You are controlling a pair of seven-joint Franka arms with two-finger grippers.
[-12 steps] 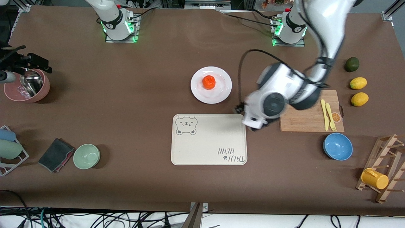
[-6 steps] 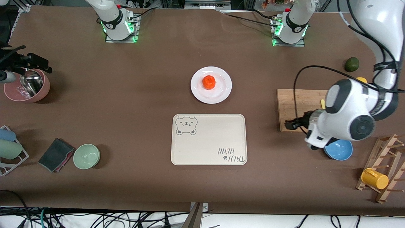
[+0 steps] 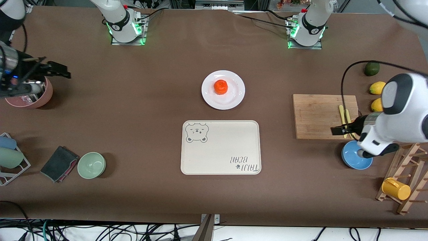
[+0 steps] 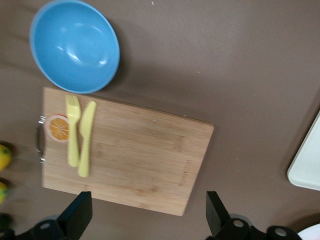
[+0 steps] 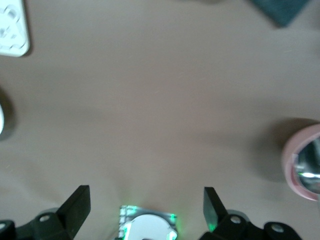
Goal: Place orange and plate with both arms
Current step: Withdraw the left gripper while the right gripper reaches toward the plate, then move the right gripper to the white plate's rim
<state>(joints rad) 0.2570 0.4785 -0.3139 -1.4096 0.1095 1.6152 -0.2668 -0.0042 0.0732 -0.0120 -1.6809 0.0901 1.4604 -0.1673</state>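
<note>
The orange (image 3: 220, 86) sits on the white plate (image 3: 234, 97) in the middle of the table, beside the cream tray (image 3: 220, 147) and farther from the front camera than it. My left gripper (image 4: 147, 217) is open and empty, high over the wooden cutting board (image 4: 130, 152); its hand (image 3: 379, 139) shows above the blue bowl (image 3: 354, 160). My right gripper (image 5: 145, 207) is open and empty, high over bare table near the pink bowl (image 5: 302, 160); its hand (image 3: 20, 72) is at the right arm's end. Both grippers are far from the plate.
Yellow cutlery (image 4: 80, 137) lies on the board. Lemons (image 3: 377, 88) and an avocado (image 3: 371, 68) lie by it. A wooden rack with a yellow cup (image 3: 396, 188), a green bowl (image 3: 91, 165), a dark cloth (image 3: 58, 163) and a cup rack (image 3: 10, 157) stand along the nearer side.
My left arm has swung from beside the tray over to the cutting board and blue bowl. My right hand has shifted slightly above the pink bowl. Orange and plate have not moved.
</note>
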